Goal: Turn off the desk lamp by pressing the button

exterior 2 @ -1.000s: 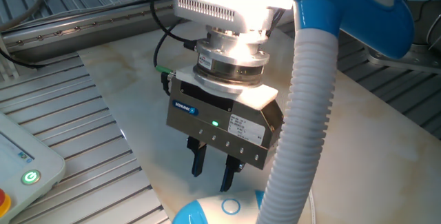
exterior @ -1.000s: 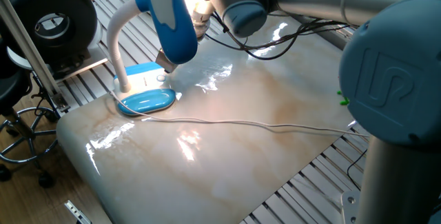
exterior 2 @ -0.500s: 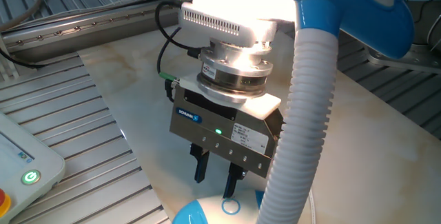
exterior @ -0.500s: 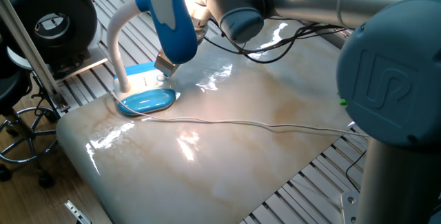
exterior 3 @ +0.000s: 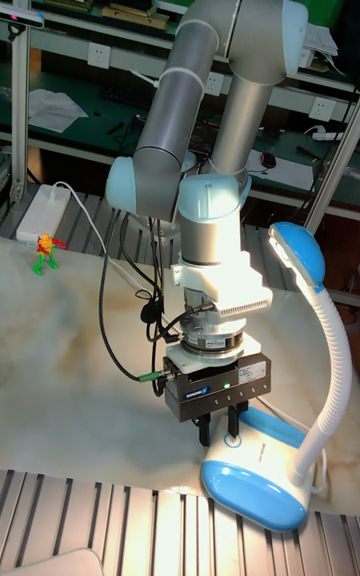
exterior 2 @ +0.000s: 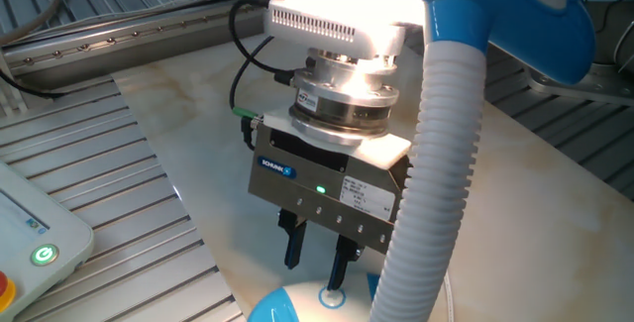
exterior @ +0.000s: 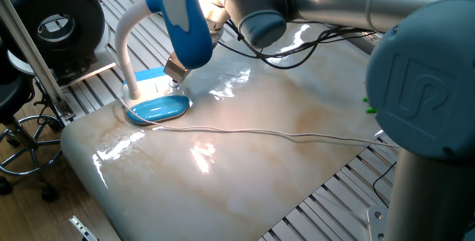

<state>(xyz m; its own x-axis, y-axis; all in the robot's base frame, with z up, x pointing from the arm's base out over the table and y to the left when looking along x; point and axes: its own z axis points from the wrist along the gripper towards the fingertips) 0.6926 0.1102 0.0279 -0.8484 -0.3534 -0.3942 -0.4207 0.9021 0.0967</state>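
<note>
The desk lamp is lit, and its blue head point(exterior: 182, 18) glares on the arm's flange. A white gooseneck point(exterior 2: 436, 163) rises from the oval blue base point(exterior 3: 255, 481). My gripper point(exterior 2: 315, 268) points down at a slant over the base's white panel, and a narrow gap shows between its two dark fingers point(exterior 2: 292, 248), so it is open with nothing held. The nearer fingertip rests at the thin ring of the button point(exterior 2: 328, 301), which it partly covers. In the one fixed view, the lamp head hides most of the gripper point(exterior: 175, 75).
The lamp's thin white cord point(exterior: 282, 133) trails across the marbled tabletop. A small toy figure point(exterior 3: 44, 251) stands at the far left. A white control box point(exterior 2: 40, 253) with a green light lies on the slatted metal surface beside the table. A black round unit point(exterior: 56, 18) sits behind.
The gripper has come down toward the lamp base and shifted slightly sideways; its fingertip, earlier above the button's ring, now reaches it. The lamp stays lit.
</note>
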